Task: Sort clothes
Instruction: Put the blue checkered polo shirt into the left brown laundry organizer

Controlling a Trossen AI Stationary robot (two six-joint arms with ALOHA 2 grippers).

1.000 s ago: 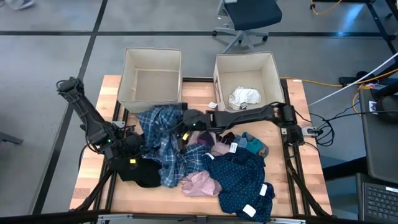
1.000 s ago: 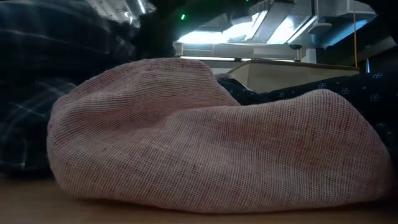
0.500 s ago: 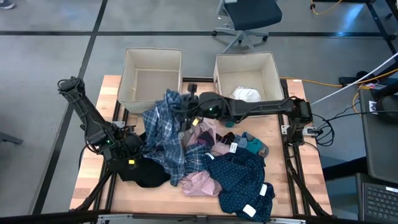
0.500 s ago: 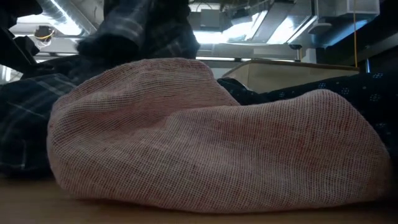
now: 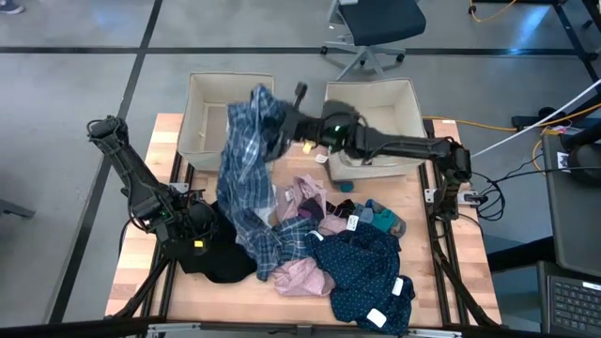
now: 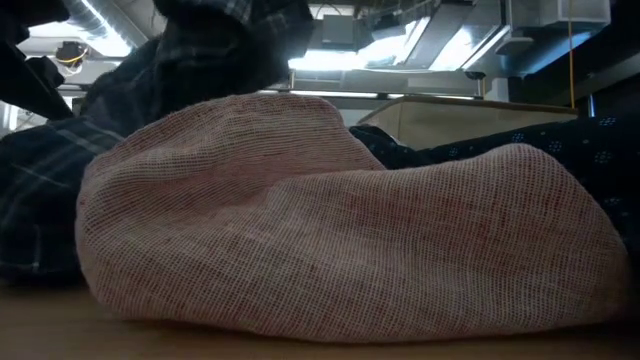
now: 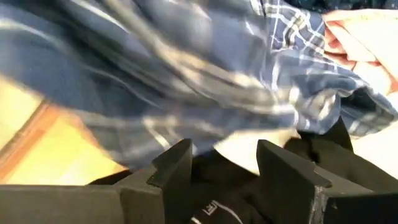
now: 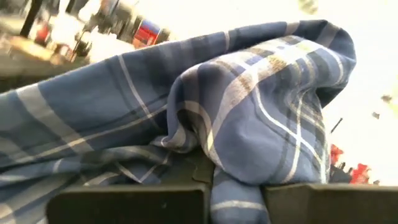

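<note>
Above the left bin (image 5: 231, 115), seen from overhead, the right gripper (image 5: 282, 127) was shut on a bunched fold of the plaid shirt (image 5: 246, 174), holding it up beside that bin's right wall. The shirt hung in a long strip from there, its long axis running away from the bin and down to the pile, where its tail lay among the pink piece (image 5: 302, 278) and the dotted navy piece (image 5: 362, 268). So the bin lay just to the gripper's left, and the right arm was plainly the nearer one to it. The left gripper (image 5: 192, 218) waited well away from the bin, over the black garment (image 5: 218, 263). The right bin (image 5: 371, 117) stood next to the left bin.

At table height, the pink piece (image 6: 330, 240) filled nearly everything; the shirt (image 6: 190, 50) showed only as a dark mass rising behind it, and only the left gripper could be made out, dark at the left edge.

From the left wrist, the left gripper (image 7: 224, 163) stood with its fingers spread and nothing between them, black cloth below and the shirt (image 7: 186, 68) sweeping past just beyond, a closeness the overhead view did not make clear.

From the right wrist, the right gripper (image 8: 235, 186) had the shirt (image 8: 249, 118) pinched tight, a fat fold bulging out above the fingers, which confirmed the grip.
</note>
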